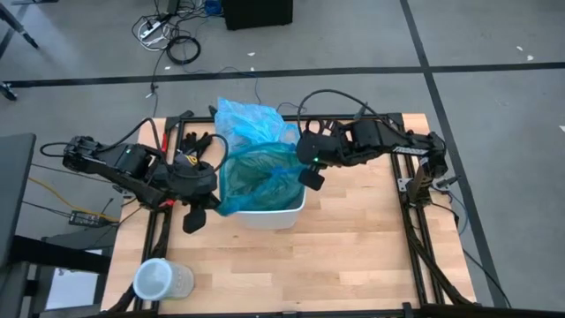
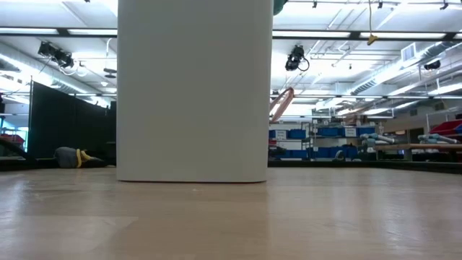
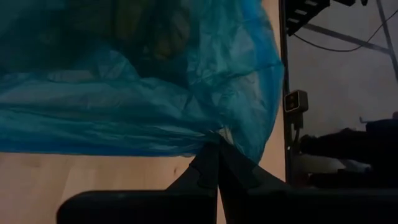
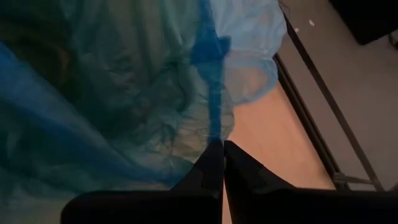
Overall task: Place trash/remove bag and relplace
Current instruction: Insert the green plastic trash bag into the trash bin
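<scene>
Left gripper (image 3: 217,146) has its two fingers pressed together right on a fold of the bag (image 1: 256,177), pinching the thin blue plastic at the bin's near-left rim. The right gripper (image 4: 222,144) does the same thing on the opposite side, tips closed on the liner edge at the right rim. So the bag hangs stretched between the two of them, draped in and over the white bin (image 1: 274,215).

Just beyond both grippers, on the far side of the bin, a lighter sky-blue lump of plastic (image 1: 252,119) sits bunched up on the table (image 1: 353,256). The plastic inside the bin looks darker, more teal, in the high view. Can't make out any trash through it, too crinkly and dark.

No readable writing or brand anywhere that I can spot. There's a small grey box (image 3: 295,101) beyond the table edge in the left wrist view, but any marking on it is too small to read.

Room-wise: behind the left gripper, toward the near-left corner, stands a clear lidded container (image 1: 161,280), well apart from the bin. The near half of the table in front of both grippers is bare wood. Black gloves (image 1: 196,141) lie just past the left gripper near the far edge.
</scene>
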### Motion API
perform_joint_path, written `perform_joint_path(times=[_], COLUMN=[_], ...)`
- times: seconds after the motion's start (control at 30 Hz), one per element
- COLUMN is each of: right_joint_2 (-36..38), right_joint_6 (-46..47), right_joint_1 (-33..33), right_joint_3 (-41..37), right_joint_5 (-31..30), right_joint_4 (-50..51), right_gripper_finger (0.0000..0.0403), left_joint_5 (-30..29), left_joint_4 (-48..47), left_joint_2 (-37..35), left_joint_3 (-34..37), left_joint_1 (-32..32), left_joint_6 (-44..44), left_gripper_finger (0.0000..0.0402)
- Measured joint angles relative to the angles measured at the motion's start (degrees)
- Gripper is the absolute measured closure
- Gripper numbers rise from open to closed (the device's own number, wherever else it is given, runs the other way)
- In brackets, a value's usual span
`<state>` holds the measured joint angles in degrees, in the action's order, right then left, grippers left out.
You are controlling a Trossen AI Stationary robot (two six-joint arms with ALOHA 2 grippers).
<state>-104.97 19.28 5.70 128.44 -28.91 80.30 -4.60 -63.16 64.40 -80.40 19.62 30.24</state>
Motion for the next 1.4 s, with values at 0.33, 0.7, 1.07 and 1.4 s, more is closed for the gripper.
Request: perform_joint_path(times=[0.33,0.7,1.07,1.4], right_joint_2=[0.0,0.0,0.1,0.1], right_joint_6=[0.4,1.8,2.5,0.4], right_joint_1=[-2.1,-3.2,-2.9,-2.9], right_joint_3=[0.0,-0.1,-9.0,-9.1], right_joint_5=[1.2,3.5,7.7,9.6], right_joint_4=[0.5,2.9,-4.1,-4.5], right_gripper_finger=[0.0403,0.0403,0.0403,0.0403], left_joint_5=[0.0,-0.5,-0.5,-1.6], left_joint_4=[-3.0,-0.4,-0.5,-4.0], left_joint_2=[0.0,0.0,0.0,0.0], left_joint_3=[0.0,0.0,0.0,1.0], left_joint_1=[0.0,0.0,0.0,0.0], left_joint_6=[-0.1,-0.2,-1.3,-2.8], left_gripper_finger=[0.0394,0.0394,0.0394,0.0394])
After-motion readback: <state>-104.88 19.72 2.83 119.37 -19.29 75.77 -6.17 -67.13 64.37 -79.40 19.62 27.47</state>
